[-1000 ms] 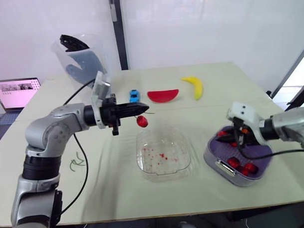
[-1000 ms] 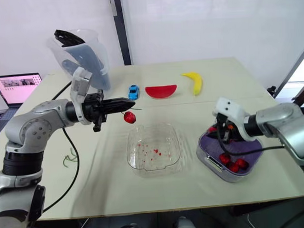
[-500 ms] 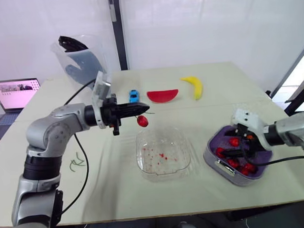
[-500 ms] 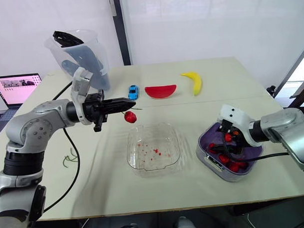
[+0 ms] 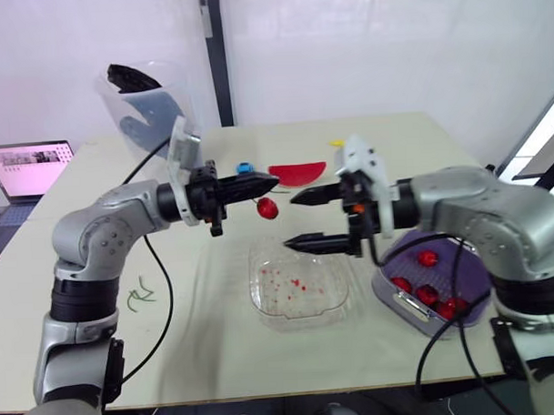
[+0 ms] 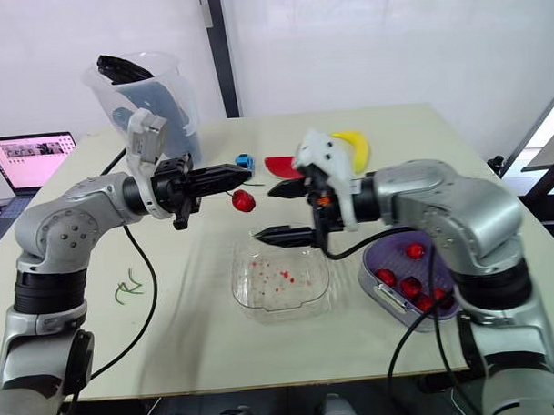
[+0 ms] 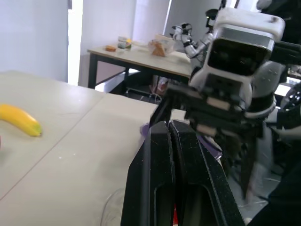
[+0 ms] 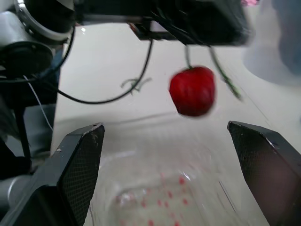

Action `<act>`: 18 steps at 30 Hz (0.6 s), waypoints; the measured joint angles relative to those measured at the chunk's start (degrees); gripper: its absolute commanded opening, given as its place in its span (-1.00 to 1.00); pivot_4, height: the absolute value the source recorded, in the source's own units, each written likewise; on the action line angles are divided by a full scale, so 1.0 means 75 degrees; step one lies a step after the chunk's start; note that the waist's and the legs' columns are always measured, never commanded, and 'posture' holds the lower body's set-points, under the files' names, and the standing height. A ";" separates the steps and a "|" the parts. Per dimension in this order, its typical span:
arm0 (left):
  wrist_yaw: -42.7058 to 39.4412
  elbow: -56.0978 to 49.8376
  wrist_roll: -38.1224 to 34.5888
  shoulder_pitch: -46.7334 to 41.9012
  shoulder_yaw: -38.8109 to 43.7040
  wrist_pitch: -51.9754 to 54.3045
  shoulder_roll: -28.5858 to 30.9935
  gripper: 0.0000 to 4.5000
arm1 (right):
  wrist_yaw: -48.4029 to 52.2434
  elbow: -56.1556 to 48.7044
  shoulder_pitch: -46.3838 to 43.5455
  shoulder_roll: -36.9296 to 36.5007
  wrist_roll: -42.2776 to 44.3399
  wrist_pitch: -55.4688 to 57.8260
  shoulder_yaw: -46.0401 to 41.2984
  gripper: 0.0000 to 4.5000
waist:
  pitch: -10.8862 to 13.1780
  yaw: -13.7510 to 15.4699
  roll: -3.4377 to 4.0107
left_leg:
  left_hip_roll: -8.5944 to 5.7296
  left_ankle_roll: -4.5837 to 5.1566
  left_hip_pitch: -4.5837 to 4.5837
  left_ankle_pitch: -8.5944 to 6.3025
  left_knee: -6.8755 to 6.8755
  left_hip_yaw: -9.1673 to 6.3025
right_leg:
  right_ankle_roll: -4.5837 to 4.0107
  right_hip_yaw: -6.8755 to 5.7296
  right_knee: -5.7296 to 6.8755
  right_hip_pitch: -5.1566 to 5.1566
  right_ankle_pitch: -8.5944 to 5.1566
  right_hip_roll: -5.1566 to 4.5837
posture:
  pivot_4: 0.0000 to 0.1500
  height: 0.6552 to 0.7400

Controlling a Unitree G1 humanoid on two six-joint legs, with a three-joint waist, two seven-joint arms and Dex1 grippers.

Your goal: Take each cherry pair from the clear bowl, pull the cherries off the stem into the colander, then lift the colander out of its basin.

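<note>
The left hand (image 5: 267,181), its fingers pressed together, pinches the stem of a red cherry (image 5: 267,207). The cherry hangs above the pale table (image 5: 218,337), just past the far rim of the clear plastic bowl (image 5: 308,307). The right hand (image 5: 289,221) faces it with fingers spread wide, near the cherry but apart from it. More loose cherries (image 5: 428,257) lie in the purple colander (image 5: 385,278).

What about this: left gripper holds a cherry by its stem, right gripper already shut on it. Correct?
No. The right gripper is open, fingers apart on either side of the cherry, as the right wrist view shows. The left gripper does hold the stem.
</note>
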 measured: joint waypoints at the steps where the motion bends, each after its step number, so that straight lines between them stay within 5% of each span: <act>1: 0.0002 -0.0004 -0.0005 -0.0001 -0.0003 0.0031 -0.0003 -1.00 | -0.0112 0.0068 -0.0069 0.0136 -0.0109 -0.0070 0.0106 0.97 | 0.0000 -0.0012 0.0000 | -0.0002 0.0001 -0.0003 0.0000 0.0003 0.0002 | 0.0003 0.0001 -0.0001 -0.0002 0.0002 -0.0001 | 1.00 1.00; 3: 0.0003 -0.0010 -0.0022 -0.0001 -0.0003 0.0071 -0.0003 -1.00 | -0.0258 0.0260 -0.0182 0.0351 -0.0279 -0.0252 0.0275 0.86 | 0.0000 -0.0049 -0.0001 | -0.0002 0.0000 -0.0001 0.0000 0.0003 0.0001 | 0.0004 0.0001 0.0000 -0.0002 0.0002 0.0000 | 1.00 1.00; 7: 0.0002 -0.0026 -0.0053 -0.0001 -0.0005 0.0081 -0.0005 -1.00 | -0.0327 0.0499 -0.0240 0.0541 -0.0379 -0.0391 0.0358 0.17 | 0.0000 -0.0079 -0.0001 | 0.0001 0.0000 -0.0001 0.0001 0.0002 0.0002 | 0.0004 0.0002 0.0004 -0.0006 0.0002 0.0003 | 1.00 1.00; 18: 0.0001 -0.0052 -0.0061 0.0000 -0.0008 0.0080 -0.0005 -1.00 | -0.0429 0.0759 -0.0321 0.0822 -0.0578 -0.0648 0.0545 0.17 | 0.0000 -0.0101 -0.0001 | 0.0001 0.0000 0.0001 0.0000 0.0001 0.0004 | 0.0004 0.0003 0.0006 -0.0006 0.0002 0.0004 | 1.00 1.00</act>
